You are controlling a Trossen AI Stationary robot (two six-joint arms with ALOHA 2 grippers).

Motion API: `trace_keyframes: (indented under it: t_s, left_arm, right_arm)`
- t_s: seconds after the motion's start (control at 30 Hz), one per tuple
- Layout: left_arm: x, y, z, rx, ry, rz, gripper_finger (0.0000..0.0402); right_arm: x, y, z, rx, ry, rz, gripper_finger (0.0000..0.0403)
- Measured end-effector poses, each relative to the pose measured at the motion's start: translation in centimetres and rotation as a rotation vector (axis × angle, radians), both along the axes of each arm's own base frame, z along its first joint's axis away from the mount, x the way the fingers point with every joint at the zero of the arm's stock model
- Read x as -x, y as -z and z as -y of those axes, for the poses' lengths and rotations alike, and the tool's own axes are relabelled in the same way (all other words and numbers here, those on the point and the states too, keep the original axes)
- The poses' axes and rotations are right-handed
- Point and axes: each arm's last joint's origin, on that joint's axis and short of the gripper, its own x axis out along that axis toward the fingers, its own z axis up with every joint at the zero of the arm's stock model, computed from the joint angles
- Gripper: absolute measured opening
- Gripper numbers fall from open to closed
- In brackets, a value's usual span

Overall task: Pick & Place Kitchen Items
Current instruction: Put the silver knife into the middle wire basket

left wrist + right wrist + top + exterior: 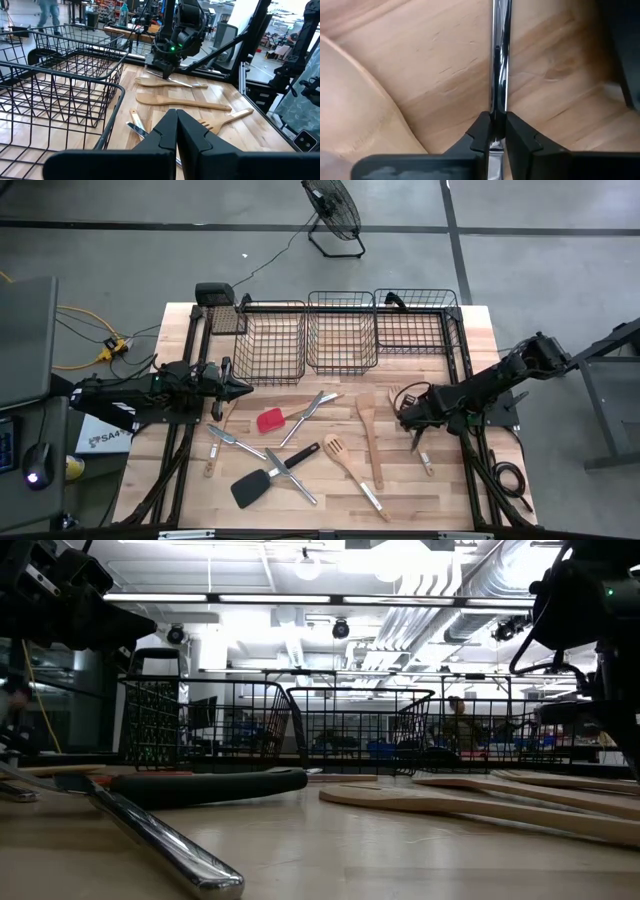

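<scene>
Steel between its closed fingers, the right gripper pinches a slim silver metal utensil lying on the pale wooden bench beside a wooden spoon, so it should lift straight up, keeping the handle level; the left gripper waits closed and empty.

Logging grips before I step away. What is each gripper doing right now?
Left gripper: jaws shut, empty, beside the left wire basket.
Right gripper: jaws shut on a silver metal utensil on the table.

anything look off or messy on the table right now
Nothing looks damaged or spilled. The utensils lie scattered at odd angles on the table, some crossing, while the three wire baskets sit empty. The right gripper is shut on a metal utensil handle.
</scene>
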Motion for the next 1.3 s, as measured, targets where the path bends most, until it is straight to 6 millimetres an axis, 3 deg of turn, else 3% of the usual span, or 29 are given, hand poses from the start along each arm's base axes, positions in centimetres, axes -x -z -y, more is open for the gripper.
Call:
trace_keyframes:
  t_s: [0.3, 0.77, 1.03, 1.3]
  left_arm:
    - [0.0, 0.0, 0.0, 0.0, 0.0, 0.0, 0.0]
    - [0.0, 0.0, 0.0, 0.0, 0.0, 0.0, 0.0]
    - [0.0, 0.0, 0.0, 0.0, 0.0, 0.0, 0.0]
    - [0.0, 0.0, 0.0, 0.0, 0.0, 0.0, 0.0]
  right_arm:
    - [-0.2, -1.0, -0.1, -0.039, -0.19, 0.038, 0.0029]
    - [-0.4, -2.7, 0.0, -0.019, -0.311, 0.194, 0.0028]
    - [-1.3, -3.8, 0.2, 0.132, -0.376, 0.371, 0.0028]
    - [-2.7, -5.5, 0.5, 0.401, -0.451, 0.591, 0.0028]
